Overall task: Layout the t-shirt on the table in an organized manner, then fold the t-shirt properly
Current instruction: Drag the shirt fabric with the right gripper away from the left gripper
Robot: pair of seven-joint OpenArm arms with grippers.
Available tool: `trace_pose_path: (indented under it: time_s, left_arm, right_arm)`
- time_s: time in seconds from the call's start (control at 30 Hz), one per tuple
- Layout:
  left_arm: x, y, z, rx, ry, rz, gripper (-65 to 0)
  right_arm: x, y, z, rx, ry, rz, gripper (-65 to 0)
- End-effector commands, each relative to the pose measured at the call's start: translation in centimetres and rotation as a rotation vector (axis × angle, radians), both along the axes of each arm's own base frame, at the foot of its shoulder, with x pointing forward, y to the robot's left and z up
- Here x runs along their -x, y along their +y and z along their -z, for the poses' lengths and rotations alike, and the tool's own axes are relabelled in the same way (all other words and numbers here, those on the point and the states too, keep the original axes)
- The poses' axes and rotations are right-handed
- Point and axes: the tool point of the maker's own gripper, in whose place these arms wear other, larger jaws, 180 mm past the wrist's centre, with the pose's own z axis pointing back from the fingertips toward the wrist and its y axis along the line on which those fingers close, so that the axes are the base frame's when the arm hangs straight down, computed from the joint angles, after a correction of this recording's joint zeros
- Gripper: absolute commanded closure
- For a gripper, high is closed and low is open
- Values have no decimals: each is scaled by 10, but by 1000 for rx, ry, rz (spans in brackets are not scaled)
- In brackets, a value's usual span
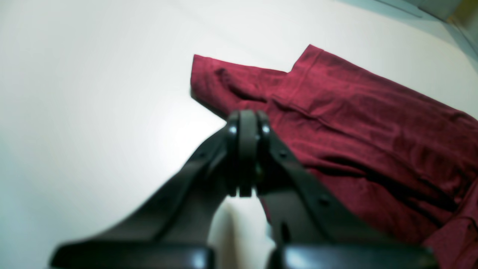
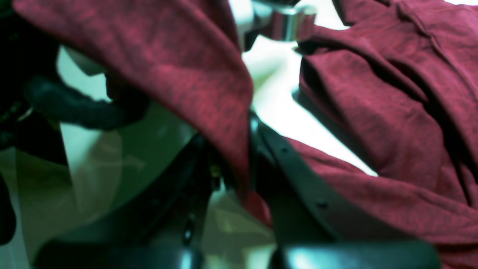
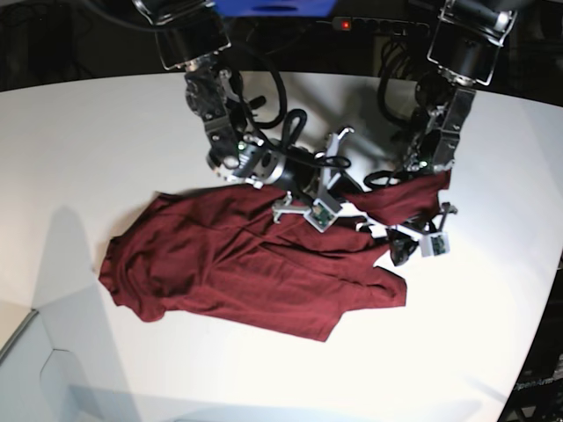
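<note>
Pinching fold of dark maroon knit t-shirt (image 2: pixel 209 82), right pincer (image 2: pixel 239 164) lifts cloth, likely to spread it; rest rumpled on smooth white surface (image 3: pixel 88 141) beside. Left pincer (image 1: pixel 246 157) pressed together, empty, shirt right of it.

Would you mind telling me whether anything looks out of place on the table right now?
The dark maroon knit t-shirt lies rumpled and askew on the white table, one fold pinched up in the shut right gripper.
</note>
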Motion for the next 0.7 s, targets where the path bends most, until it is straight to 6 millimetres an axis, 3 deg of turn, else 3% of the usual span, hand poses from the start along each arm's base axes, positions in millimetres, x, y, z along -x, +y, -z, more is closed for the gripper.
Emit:
trace_pose_path:
  time_s: [0.0,0.13,0.3,0.5,0.67]
  left_arm:
    - [-9,6,-18,-17,-58,-5,-1]
    - [-9,12,-17,-32,-57,-8,-1]
    - [-5,38,4,-71,2,-51,-1]
    - [7,42,21,-84,47,-54,-1]
    - [20,69,27,-143,72,-64,-1]
  right_arm:
    - [-12,2,-28,-73,-60,22,0]
    - [-25,-19,-46,-95,-109,96,0]
    - [-39,-41,-73,-113,-186,161,0]
    - [-44,-50,-92,-124,-239,185,0]
    - [-53,-67,-109,-131,-289,236,0]
